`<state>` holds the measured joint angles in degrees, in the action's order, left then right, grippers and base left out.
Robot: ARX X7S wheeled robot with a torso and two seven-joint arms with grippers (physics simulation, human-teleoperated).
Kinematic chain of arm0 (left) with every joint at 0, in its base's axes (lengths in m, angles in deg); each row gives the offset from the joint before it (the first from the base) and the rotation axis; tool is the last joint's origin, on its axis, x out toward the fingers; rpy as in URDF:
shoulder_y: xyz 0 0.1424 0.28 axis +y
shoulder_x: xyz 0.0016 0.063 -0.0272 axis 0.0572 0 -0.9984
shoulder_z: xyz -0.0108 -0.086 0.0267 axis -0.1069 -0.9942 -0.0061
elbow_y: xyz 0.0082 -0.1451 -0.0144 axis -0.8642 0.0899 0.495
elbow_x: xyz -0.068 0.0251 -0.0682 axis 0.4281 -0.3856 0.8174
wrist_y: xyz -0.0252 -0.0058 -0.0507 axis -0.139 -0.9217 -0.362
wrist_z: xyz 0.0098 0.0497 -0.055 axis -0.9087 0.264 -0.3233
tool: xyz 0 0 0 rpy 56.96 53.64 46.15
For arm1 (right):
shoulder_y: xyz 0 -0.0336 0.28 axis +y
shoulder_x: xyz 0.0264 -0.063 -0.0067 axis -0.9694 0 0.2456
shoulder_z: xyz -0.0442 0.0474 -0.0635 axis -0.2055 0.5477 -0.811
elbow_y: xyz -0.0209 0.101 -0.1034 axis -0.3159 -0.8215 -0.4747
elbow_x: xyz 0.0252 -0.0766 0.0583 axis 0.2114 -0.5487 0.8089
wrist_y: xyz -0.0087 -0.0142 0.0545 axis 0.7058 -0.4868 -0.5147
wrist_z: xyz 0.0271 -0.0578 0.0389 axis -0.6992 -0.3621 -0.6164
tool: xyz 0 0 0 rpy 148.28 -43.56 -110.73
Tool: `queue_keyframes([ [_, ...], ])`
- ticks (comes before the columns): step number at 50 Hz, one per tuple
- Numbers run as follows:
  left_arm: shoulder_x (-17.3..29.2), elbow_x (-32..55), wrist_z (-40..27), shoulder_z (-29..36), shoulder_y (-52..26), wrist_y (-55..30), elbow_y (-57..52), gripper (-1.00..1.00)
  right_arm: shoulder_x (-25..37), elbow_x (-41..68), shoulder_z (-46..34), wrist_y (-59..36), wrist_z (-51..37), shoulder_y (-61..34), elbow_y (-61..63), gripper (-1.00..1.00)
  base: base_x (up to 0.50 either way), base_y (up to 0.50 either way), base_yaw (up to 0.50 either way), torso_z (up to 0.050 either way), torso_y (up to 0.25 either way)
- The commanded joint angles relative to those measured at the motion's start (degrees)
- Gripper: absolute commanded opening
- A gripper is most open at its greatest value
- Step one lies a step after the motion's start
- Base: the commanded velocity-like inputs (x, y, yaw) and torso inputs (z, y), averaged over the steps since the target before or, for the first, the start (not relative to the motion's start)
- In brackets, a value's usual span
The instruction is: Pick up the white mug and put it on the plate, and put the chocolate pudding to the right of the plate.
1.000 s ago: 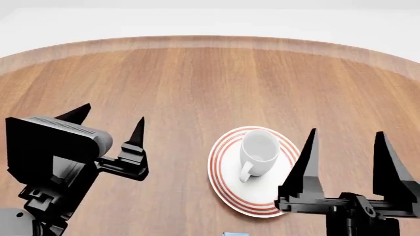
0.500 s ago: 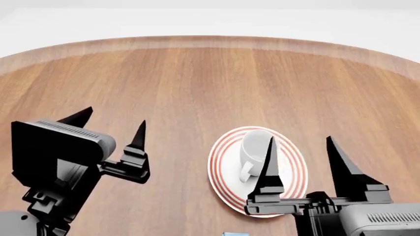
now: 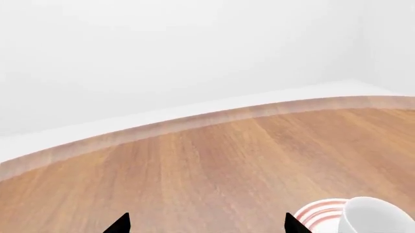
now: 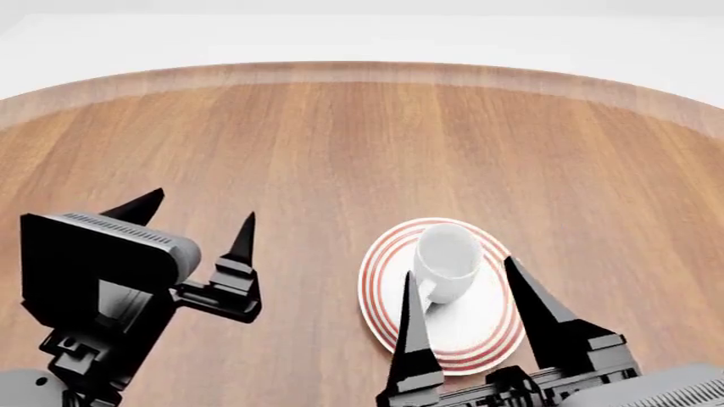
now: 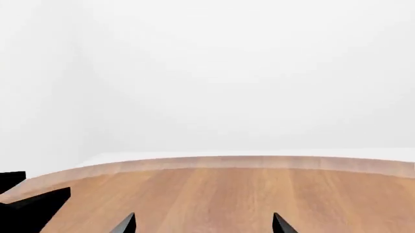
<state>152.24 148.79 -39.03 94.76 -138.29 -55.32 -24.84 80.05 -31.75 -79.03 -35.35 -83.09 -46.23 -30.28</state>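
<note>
While the white mug (image 4: 446, 259) stands on the plate (image 4: 492, 326), we hold both the left gripper (image 4: 195, 222) and right gripper (image 4: 459, 292) spread, empty, at 9 and 6 o'clock.

In the head view, the right gripper's fingers (image 4: 416, 339) cover the near rim of the plate (image 4: 379, 264), and the picture's lower edge cuts its body off. The left wrist view crops the white mug (image 3: 376, 217) and shows only finger tips.

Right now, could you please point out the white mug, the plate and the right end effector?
white mug (image 4: 448, 261), head view, inside of the bowl.
plate (image 4: 476, 332), head view, bare white centre.
right end effector (image 4: 459, 282), head view, midway between fingertips.
</note>
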Motion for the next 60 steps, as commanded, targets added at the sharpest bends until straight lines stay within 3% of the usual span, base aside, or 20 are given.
queue_keyframes([
  [1, -1.35, -0.68, 1.88, -1.3, 0.87, 1.5, 0.39, 1.0, 6.06, 7.09, -33.56, 13.82, -18.75, -26.78, 0.63, 1.0, 0.0, 0.0, 0.0, 0.0, 0.0],
  [15, -0.97, -0.85, 2.51, -1.13, 2.17, 2.71, 0.99, 1.0, 4.22, 13.87, -31.74, 15.9, -18.72, -23.05, 0.62, 1.0, 0.0, 0.0, 0.0, 0.0, 0.0],
  [27, -0.82, -0.78, 3.06, -1.12, 2.93, 3.56, 1.21, 1.0, 0.51, 17.62, -34.98, 17.56, -18.68, -22.6, 0.61, 1.0, 0.0, 0.0, 0.0, 0.0, 0.0],
  [60, -0.82, -0.64, 4.33, -0.99, 4.55, 4.99, 2.17, 1.0, -3.87, 21.74, -34.86, 18.53, -16.78, -18.89, -0.49, 1.0, 0.0, 0.0, 0.0, 0.0, 0.0],
])
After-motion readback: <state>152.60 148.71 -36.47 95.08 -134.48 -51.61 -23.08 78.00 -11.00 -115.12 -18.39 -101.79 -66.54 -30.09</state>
